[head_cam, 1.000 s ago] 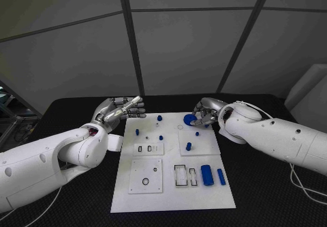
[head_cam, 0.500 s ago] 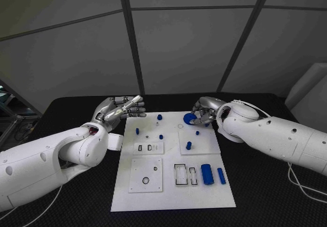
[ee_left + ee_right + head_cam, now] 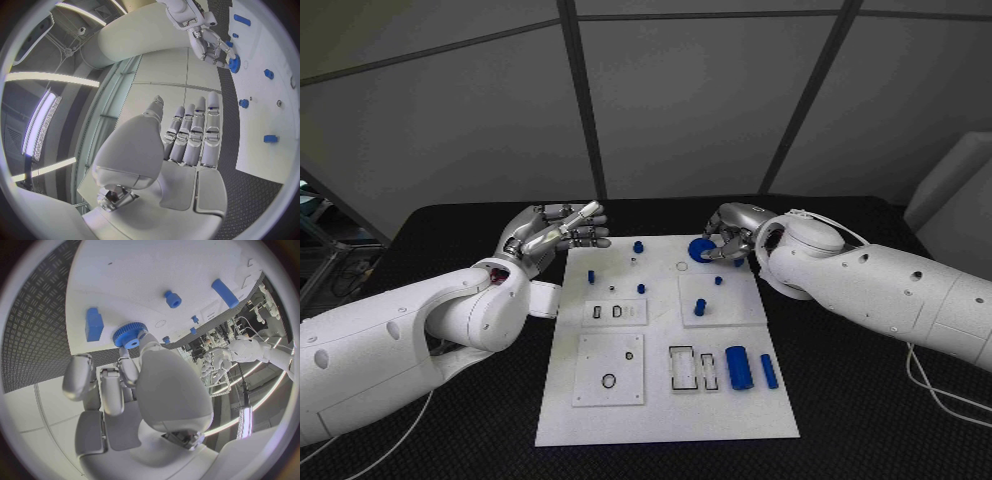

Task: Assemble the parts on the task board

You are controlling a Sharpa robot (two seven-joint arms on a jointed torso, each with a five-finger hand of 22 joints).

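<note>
The white task board (image 3: 668, 410) lies in the middle of the black table. My right hand (image 3: 733, 232) hovers over the board's far right corner and pinches a blue toothed gear (image 3: 702, 250) in its fingertips; the gear (image 3: 130, 335) shows close above the board in the right wrist view, and again (image 3: 234, 63) in the left wrist view. My left hand (image 3: 560, 228) hangs by the board's far left corner with straight fingers (image 3: 194, 130) and holds nothing. Small blue pegs (image 3: 638, 247) stand on the far half of the board.
A thick blue cylinder (image 3: 737, 367) and a thinner blue bar (image 3: 769, 372) lie on the board's near right part, beside two rectangular slots (image 3: 682, 370). A blue block (image 3: 94, 324) sits near the gear. Black table (image 3: 862, 400) spreads on both sides.
My right hand has edged slightly left over the board's far corner with the gear still in its fingers. The left hand has stayed put.
</note>
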